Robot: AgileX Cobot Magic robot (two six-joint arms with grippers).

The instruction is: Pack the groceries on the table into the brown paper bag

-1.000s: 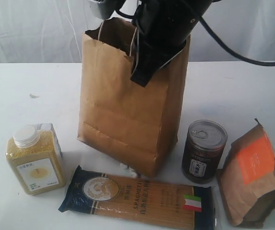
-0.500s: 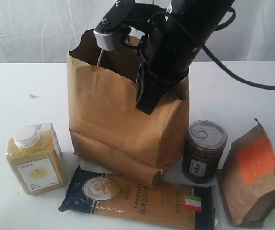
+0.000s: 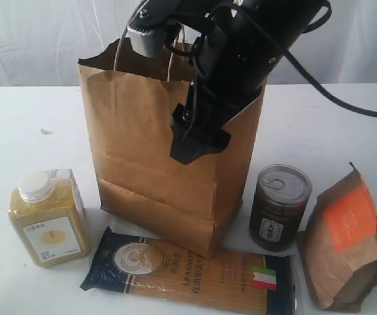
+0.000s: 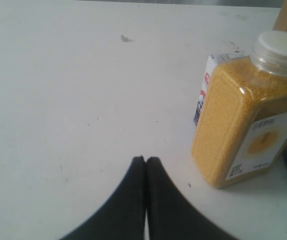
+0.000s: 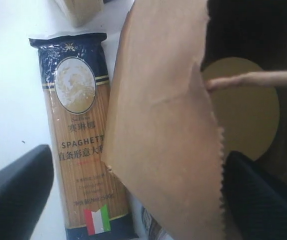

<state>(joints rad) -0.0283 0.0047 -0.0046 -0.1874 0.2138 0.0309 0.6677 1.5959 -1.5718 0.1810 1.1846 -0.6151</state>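
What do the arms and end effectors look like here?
Right arm: bulky glossy black housing, with a light grey block near the wrist and thick black cables trailing off. Right end effector: broad matte black fingers, no markings visible. Left end effector: two slim black fingers tapering to rounded tips. The left arm itself isn't in view.

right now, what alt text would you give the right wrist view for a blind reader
The right hand is open, its dark fingers straddling the serrated wall of the creased brown paper bag. A round tan lid shows inside the bag, and a blue-ended spaghetti packet lies on the white table beside it.
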